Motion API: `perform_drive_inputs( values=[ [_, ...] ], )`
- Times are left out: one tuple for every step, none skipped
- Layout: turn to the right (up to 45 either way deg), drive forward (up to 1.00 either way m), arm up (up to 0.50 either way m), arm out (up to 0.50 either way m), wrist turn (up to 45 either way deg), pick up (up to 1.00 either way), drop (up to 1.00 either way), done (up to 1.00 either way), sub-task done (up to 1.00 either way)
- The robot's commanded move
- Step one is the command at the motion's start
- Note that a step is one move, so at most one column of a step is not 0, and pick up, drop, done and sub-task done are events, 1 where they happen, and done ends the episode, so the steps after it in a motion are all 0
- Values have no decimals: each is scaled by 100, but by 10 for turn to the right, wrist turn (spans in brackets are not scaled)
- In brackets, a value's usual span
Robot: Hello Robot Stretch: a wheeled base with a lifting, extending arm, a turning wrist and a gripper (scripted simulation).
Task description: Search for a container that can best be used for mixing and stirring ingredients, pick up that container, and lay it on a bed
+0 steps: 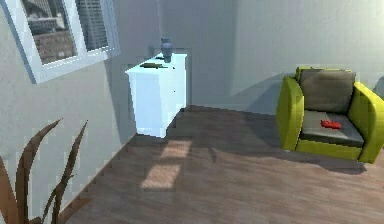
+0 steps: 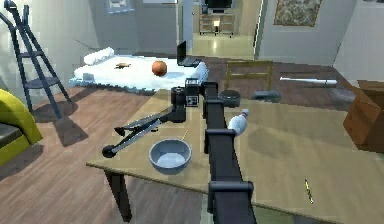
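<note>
The search part of the task seemed finished, and the step in hand was the reach for the container. The pincer [image 2: 112, 150] was stretched low over the corner of the wooden table [image 2: 285, 160]. Its thin fingers pointed away from the arm [image 2: 224, 170]. A grey-blue bowl [image 2: 170, 155] stood upright on the table, just beside the fingers and between them and the arm. Its round, deep shape suited mixing, so I judged it to be the task's thing. The pincer grasped nothing: the bowl stood close to it, but the fingers were open and empty.

Far beyond the pincer, past the table's edge, lay the bed [image 2: 120, 72] with an orange ball [image 2: 159, 67] on it. A small white bottle [image 2: 238, 122] lay on the other side of the arm.

The next move probably called for bringing the fingers to the bowl's rim, taking hold, and lifting it clear. After that, the base would have to drive toward the bed.
</note>
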Motion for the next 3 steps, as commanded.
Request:
perform_drive_inputs(
  values=[
    [0,0,0,0,450,0,0,0,0],
    [0,0,0,0,240,0,0,0,0],
    [0,0,-30,0,0,0,0,0,0]
  ],
)
